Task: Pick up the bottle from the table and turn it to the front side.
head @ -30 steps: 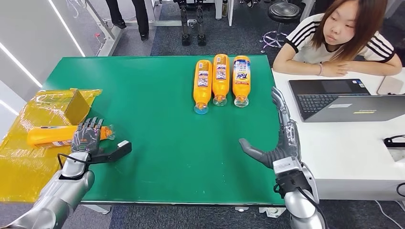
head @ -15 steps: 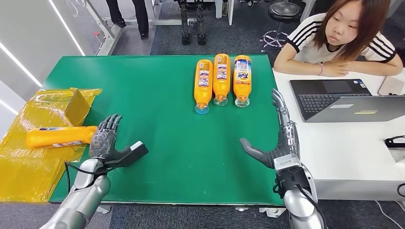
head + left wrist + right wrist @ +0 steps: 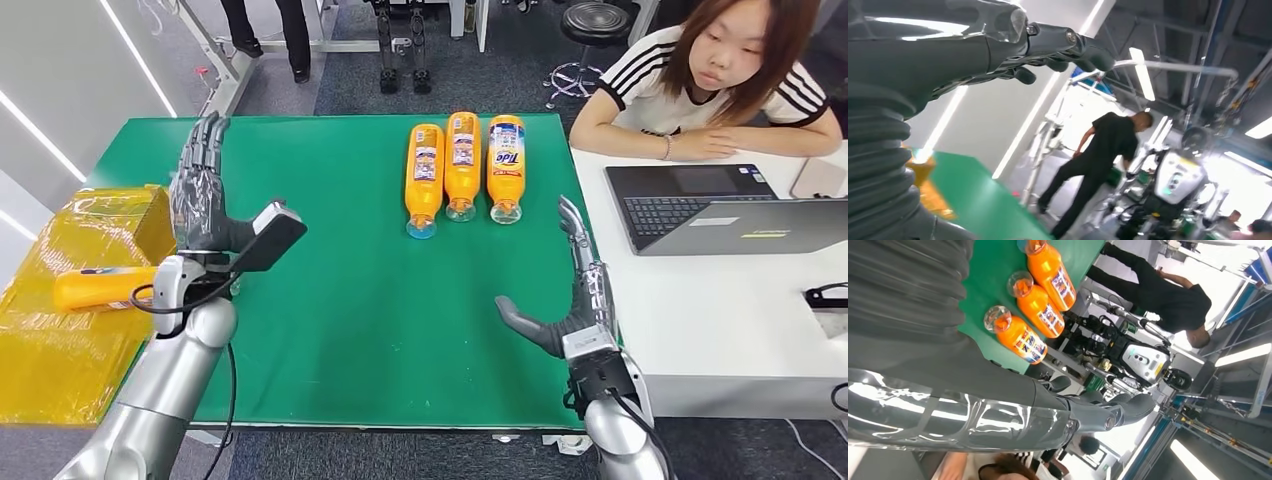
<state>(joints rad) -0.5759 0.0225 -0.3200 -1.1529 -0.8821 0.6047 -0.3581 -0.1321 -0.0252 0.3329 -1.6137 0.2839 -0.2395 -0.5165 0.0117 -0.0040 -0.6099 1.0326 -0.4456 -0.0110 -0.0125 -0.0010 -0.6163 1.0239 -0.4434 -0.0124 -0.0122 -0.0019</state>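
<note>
- Green table (image 3: 350, 300) fills the middle of the head view; a white desk (image 3: 740, 320) butts against its right edge.
- Left hand (image 3: 205, 205) raised above the table's left part, fingers straight and spread, thumb out to the side; it holds nothing.
- Left wrist view: fingers (image 3: 1088, 50) extended against a bright hall, with a person in black (image 3: 1098, 165) walking in the background.
- Right hand (image 3: 570, 300) upright over the table's right edge, fingers pointing away from the robot, thumb splayed toward the table's middle; nothing in it.
- Orange bottle (image 3: 100, 287) lies on its side on yellow plastic wrapping (image 3: 50, 350) at the table's left end, below and behind the left arm (image 3: 170, 380), apart from the hand.
- A yellow-wrapped box (image 3: 110, 225) sits just beyond that bottle.
- Three more orange bottles lie side by side at the far centre, caps toward the robot: left one (image 3: 424, 178), middle one (image 3: 463, 165), right one (image 3: 506, 165) showing a "Tide" label.
- Right wrist view shows the same three bottles (image 3: 1038, 305) on the green surface.
- A laptop (image 3: 720, 210) is open on the white desk; a seated person (image 3: 710, 85) in a striped-sleeve shirt leans on the desk behind it.
</note>
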